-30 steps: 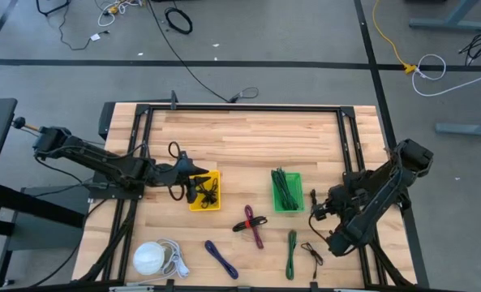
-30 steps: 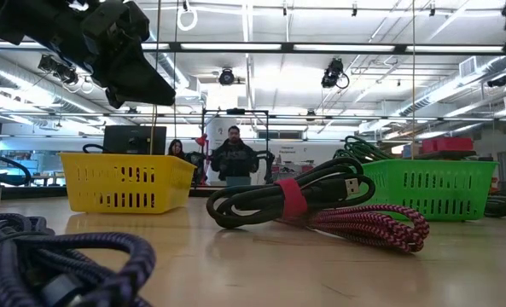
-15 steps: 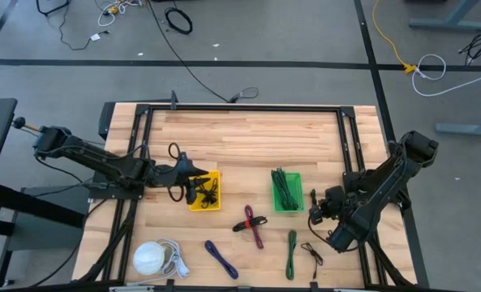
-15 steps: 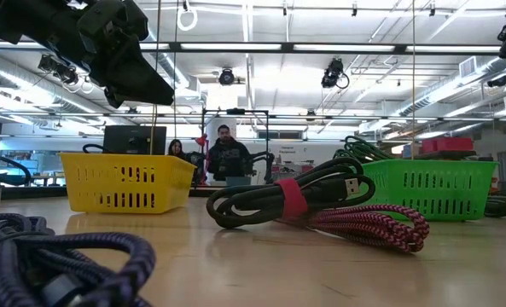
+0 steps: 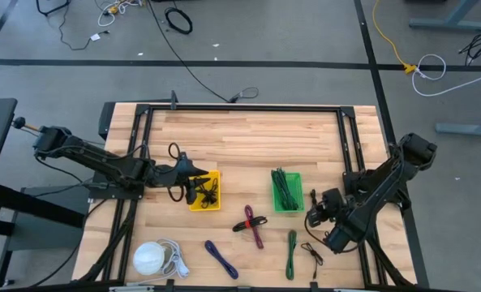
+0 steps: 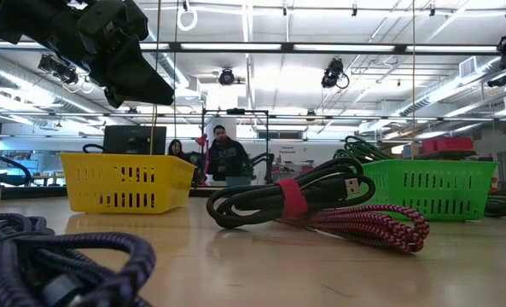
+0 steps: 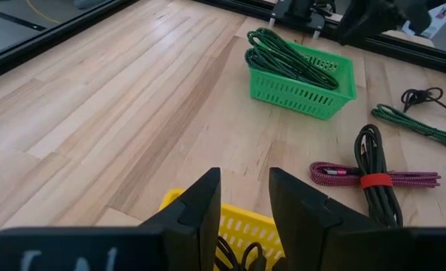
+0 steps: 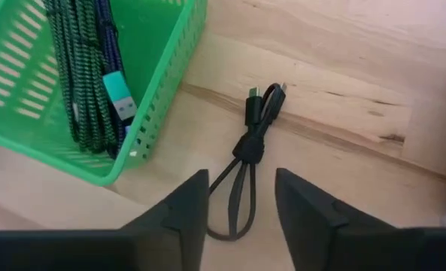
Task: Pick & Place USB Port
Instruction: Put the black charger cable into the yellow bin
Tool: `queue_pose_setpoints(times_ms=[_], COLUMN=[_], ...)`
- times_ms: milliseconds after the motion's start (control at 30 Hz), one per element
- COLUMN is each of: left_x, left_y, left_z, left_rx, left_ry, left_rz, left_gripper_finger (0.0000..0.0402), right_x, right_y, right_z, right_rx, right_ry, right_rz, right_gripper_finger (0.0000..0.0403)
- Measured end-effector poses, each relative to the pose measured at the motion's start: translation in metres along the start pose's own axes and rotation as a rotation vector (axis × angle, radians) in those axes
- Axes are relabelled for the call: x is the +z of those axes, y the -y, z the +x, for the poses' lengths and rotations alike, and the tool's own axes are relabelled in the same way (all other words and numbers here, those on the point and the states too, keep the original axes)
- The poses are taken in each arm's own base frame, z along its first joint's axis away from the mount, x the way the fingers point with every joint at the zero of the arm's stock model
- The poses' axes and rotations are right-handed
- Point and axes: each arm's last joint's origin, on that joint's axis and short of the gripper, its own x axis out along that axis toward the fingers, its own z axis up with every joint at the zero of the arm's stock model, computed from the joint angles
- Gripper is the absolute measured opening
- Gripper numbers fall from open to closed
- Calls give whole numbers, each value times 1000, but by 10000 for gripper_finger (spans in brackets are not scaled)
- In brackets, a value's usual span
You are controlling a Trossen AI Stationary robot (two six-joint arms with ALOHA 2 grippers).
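While the small black cable (image 8: 247, 158) is lying on the desk (image 5: 248, 138) just beside the green basket (image 8: 27, 90), your right gripper (image 8: 239, 197) is hovering over it with jaws spread and empty. Your left gripper (image 7: 244, 197) is hanging above the yellow basket (image 5: 204, 191), jaws slightly parted, gripping nothing. The black and red cables (image 5: 252, 222) are lying between the baskets.

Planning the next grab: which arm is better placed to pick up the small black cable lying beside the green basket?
Right. The right gripper hangs open directly over the small black cable by the green basket. The left gripper sits across the table over the yellow basket.
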Motion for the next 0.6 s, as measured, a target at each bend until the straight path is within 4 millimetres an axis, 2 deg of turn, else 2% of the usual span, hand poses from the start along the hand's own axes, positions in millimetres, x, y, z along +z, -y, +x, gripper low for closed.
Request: queue_pose_setpoints(times_ms=[300, 600], left_x=[0, 0], left_y=[0, 0], left_z=[0, 0], left_rx=[0, 0], left_ry=[0, 0], left_rz=[0, 1], left_gripper_finger=[119, 119], right_x=[-4, -5], right_y=[5, 7], right_z=[27, 43], right_rx=[-5, 19], right_ry=[-62, -92], right_rz=[1, -7], right_gripper_finger=[198, 194])
